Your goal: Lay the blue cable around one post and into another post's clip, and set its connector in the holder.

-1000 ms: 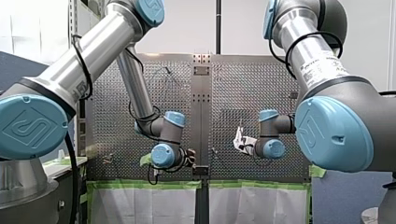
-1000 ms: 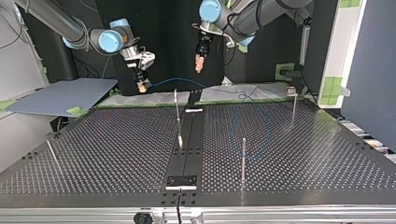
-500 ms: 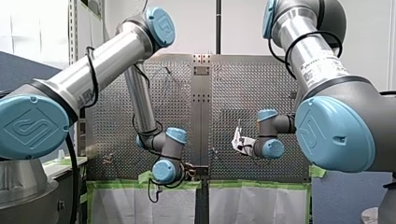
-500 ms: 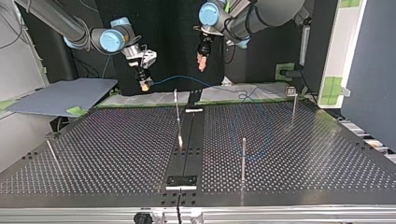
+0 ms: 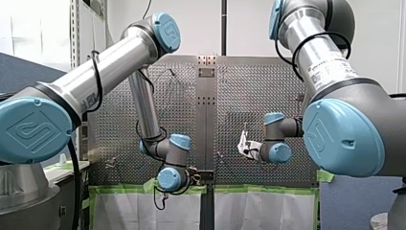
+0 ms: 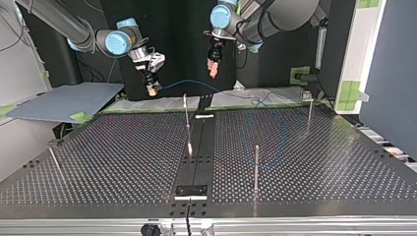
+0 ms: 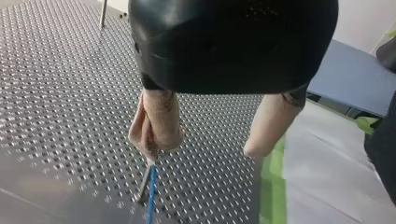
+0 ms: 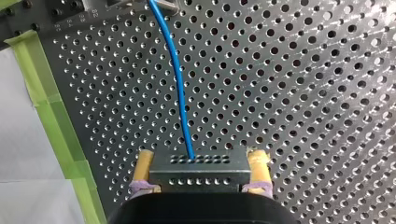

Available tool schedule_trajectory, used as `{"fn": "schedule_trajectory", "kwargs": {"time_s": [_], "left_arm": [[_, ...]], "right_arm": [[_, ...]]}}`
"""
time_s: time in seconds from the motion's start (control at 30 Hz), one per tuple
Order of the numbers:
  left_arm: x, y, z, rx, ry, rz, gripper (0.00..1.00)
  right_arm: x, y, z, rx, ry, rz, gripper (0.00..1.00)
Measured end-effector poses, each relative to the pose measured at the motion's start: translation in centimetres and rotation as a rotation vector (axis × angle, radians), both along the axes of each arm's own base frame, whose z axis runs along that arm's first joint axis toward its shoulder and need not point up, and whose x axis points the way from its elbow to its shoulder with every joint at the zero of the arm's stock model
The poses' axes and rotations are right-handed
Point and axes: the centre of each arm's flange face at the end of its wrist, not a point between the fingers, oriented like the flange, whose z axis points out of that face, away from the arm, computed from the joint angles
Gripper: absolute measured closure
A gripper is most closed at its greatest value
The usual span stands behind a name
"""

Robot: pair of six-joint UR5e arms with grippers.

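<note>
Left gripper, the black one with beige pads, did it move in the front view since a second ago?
Yes. My left arm's black gripper has dropped lower, closer to the green tape strip below it.

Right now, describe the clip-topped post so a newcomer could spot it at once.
In the top view, find the perforated table and follow its far edge to the view's right. The post stands there. It alone carries a small boxy head; the other posts have slim tops.

Cable (image 8: 177, 84) blue; connector (image 8: 198, 170) grey; table (image 8: 303, 93) dark, perforated; tape (image 8: 51, 107) green.
</note>
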Motion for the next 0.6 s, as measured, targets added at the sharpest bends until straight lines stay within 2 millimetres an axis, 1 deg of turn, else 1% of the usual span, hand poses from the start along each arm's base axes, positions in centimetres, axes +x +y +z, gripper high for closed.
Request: {"fn": "schedule_trajectory", "kwargs": {"time_s": [0.3,0.4,0.6], "left_arm": [[1.9,-2.3,1.6,-0.012,-0.027,-0.019,0.00],[2.0,-2.9,1.9,-0.016,-0.024,-0.028,0.00],[2.2,-3.5,2.1,-0.047,-0.026,-0.027,0.00]], "right_arm": [[0.2,0.4,-0.1,0.003,0.004,0.003,0.81],[0.3,0.6,-0.2,0.005,0.007,0.006,0.81],[0.2,0.8,-0.3,0.007,0.014,-0.002,0.81]]}}
